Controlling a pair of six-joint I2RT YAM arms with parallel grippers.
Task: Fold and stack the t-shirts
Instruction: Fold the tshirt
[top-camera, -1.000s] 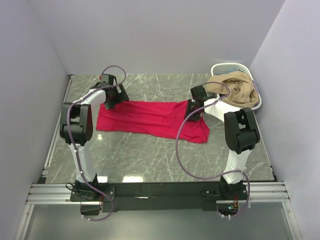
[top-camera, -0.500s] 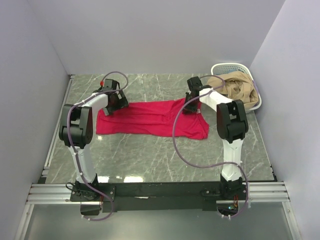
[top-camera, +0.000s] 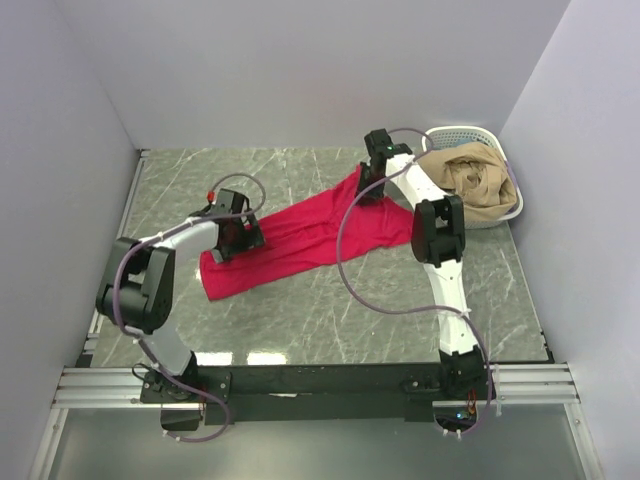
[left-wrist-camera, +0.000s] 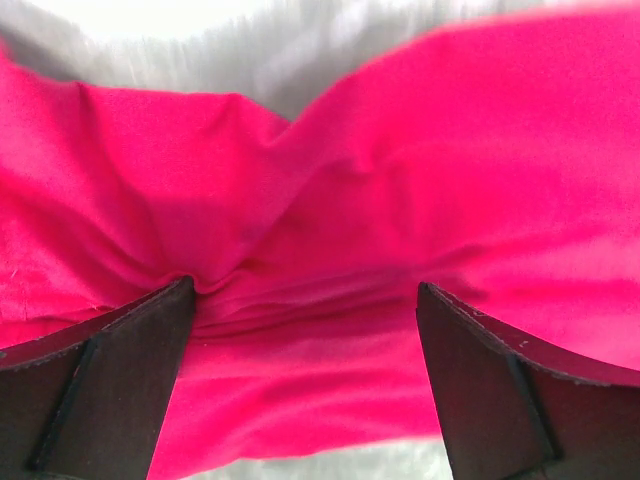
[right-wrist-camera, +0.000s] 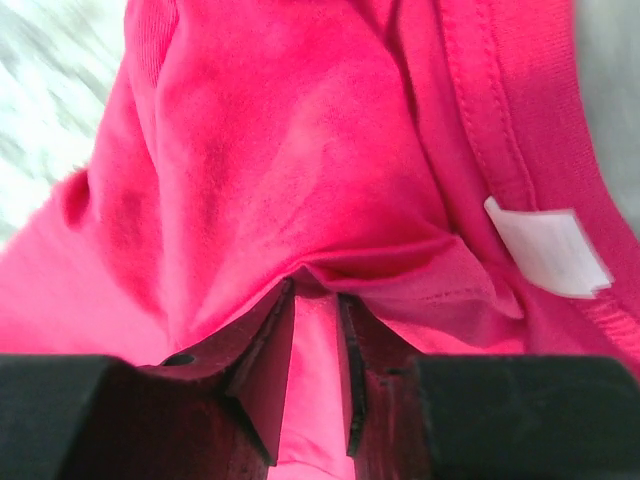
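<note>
— T-shirt (top-camera: 300, 235) first: where does it lie?
— Crimson, stretched slantwise across the marble surface (top-camera: 300, 310). Its near end points toward my left arm and its far end reaches up by the right one.
— Left pincer (top-camera: 238, 232)?
— Down on the near-left part of the cloth. In my wrist view its fingers (left-wrist-camera: 110, 390) stand wide apart with their tips on the red fabric, which wrinkles between them. Nothing is clamped.
— And the right pincer (top-camera: 372, 188)?
— Farther out, at the far corner. Its jaws are drawn narrow but still part open, resting on a fold of the T-shirt, by the neckband. The white neck label (right-wrist-camera: 550, 245) sits just beside that fold.
— Beyond that?
— A white lattice basket (top-camera: 455, 132) in the far right corner, holding a heap of tan cloth (top-camera: 475, 180). I cannot tell what garment that is.
</note>
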